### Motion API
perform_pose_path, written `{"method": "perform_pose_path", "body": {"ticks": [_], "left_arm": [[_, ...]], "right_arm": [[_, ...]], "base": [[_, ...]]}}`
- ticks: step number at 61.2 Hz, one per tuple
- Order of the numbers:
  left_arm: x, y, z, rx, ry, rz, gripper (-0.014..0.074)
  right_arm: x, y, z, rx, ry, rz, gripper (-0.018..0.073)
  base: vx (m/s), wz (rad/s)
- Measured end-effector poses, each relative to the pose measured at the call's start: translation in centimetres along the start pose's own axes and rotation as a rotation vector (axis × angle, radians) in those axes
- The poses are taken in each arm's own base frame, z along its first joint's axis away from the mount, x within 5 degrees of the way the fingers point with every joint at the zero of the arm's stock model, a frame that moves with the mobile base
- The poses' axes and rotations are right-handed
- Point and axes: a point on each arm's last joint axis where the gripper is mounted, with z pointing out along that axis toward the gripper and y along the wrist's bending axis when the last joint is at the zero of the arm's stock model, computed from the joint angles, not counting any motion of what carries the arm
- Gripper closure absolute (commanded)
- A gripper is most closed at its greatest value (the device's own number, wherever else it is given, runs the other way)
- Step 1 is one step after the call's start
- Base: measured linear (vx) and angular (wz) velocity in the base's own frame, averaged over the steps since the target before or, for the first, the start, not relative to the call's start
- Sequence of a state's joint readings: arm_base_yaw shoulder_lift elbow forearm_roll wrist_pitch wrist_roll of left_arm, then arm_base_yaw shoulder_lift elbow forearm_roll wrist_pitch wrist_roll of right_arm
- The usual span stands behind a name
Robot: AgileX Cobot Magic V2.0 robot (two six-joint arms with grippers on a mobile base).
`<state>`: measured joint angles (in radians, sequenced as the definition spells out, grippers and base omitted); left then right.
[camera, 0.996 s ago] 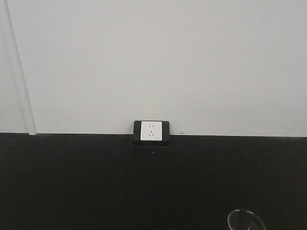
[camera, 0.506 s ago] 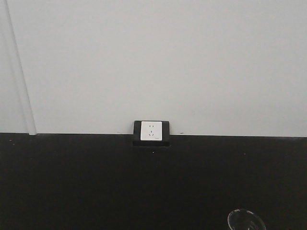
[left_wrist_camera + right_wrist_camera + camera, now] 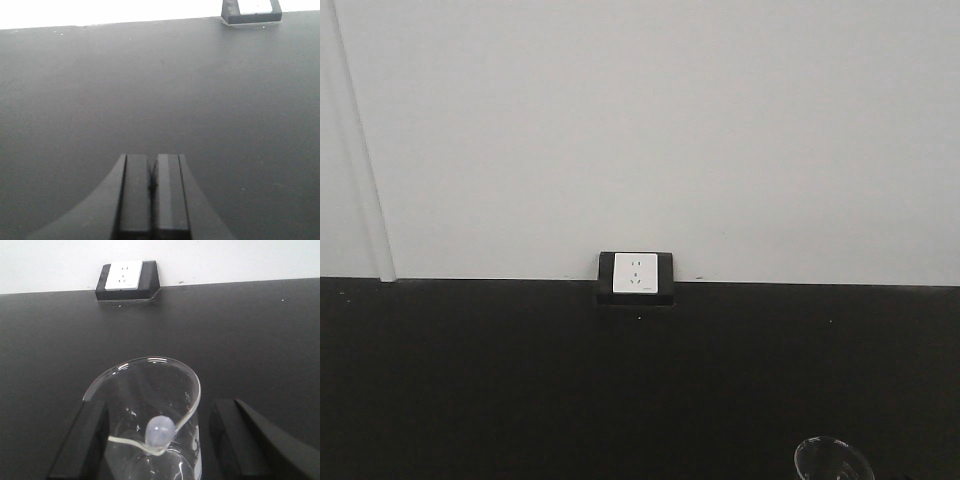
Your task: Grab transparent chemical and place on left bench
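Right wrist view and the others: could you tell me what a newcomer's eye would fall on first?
The clear glass beaker, a pale dropper bulb on its rim, between the spread fingers of the right gripper. Then the white socket where the black bench meets the white wall, and the left gripper shut over the bench.

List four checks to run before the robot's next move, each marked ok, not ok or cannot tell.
1. Bench ahead of the left gripper free of things: ok.
2. Dropper in view: ok, its bulb leans on the beaker rim.
3. Right gripper hold on the beaker: cannot tell, its fingers flank it.
4. Left gripper free: ok, shut on nothing.
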<state>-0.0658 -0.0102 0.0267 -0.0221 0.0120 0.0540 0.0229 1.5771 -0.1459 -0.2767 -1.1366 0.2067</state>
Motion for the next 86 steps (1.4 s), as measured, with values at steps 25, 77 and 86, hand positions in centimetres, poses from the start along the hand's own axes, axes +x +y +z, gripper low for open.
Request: {"method": "perform_pose_path", "body": {"ticks": [25, 77, 86], "left_arm": [[0.0, 0.0, 0.0, 0.000, 0.000, 0.000, 0.0600], [0.0, 0.0, 0.0, 0.000, 0.000, 0.000, 0.0600], [0.0, 0.0, 0.0, 0.000, 0.000, 0.000, 0.0600]], "right_arm": [[0.0, 0.0, 0.0, -0.001, 0.000, -0.023, 0.0571], [-7.4, 1.5, -4.1, -0.011, -0.324, -0.073, 0.0563], [-10.1, 1.8, -4.7, 0.013, -0.213, -0.091, 0.0563]], "base": [[0.00, 0.00], [0.00, 0.00], [0.00, 0.00]]}}
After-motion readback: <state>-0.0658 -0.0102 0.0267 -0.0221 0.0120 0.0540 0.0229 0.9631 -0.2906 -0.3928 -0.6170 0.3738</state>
